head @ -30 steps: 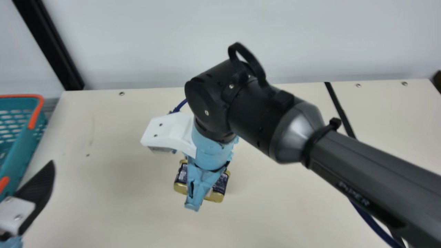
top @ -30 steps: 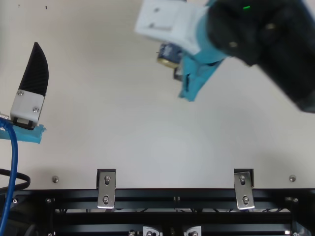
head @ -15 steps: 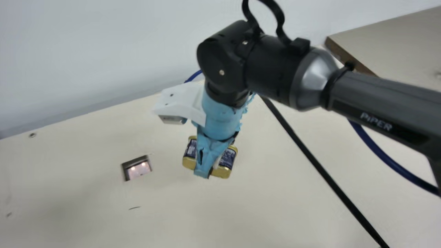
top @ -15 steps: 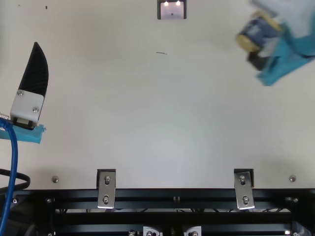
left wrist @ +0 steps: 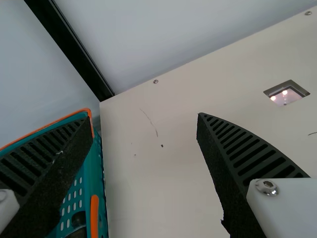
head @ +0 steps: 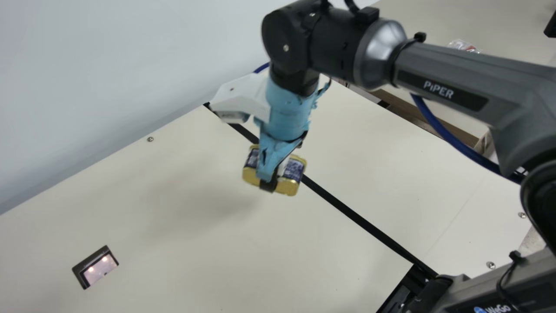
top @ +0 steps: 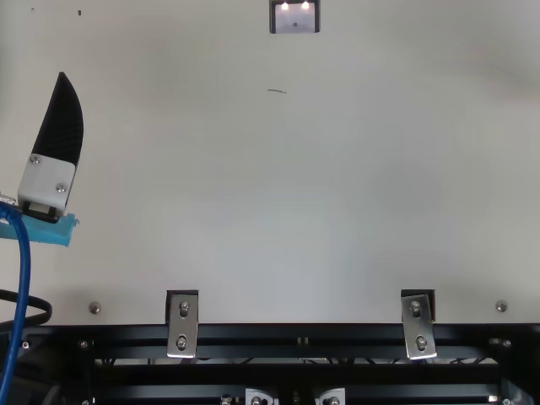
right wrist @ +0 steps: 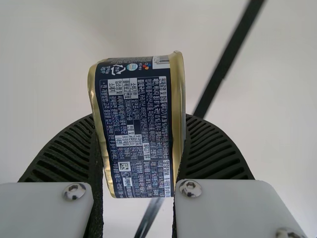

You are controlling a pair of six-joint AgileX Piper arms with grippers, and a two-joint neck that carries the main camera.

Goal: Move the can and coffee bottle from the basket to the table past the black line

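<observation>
Pinching the can [head: 293,170] btwn its jaws, the R gripper [head: 267,178] hangs over the worktop [head: 195,252] in the main view, pointing down, w/ light-blue tape round it. Can is up off the surface, dark-blue printed label w/ gold rims, a soft shadow on the worktop nearby. Black line [head: 347,211] runs diagonally behind can & gripper there; can't tell for sure which side of it the can is over. R wrist view: ribbed pads [right wrist: 64,153] press the can from both sides, label facing the cam, line passing behind.

L gripper [top: 55,148] is at the L edge of the top view, also taped light blue, w/ a blue cable [top: 18,270] beside it. L wrist view has its jaws spread wide, nothing btwn them. Basket [left wrist: 88,173] is there too, teal w/ orange trim, partly behind one finger; a dark rounded item [left wrist: 79,218] shows at its perforated side, can't ID it.

Also: small rectangular metal-framed inset [head: 100,269] w/ two bright spots, set in the worktop. Pale wall [head: 108,65] behind. Top view has two metal brackets, L one [top: 182,325] & R one [top: 417,325], on the black frame [top: 295,374].
</observation>
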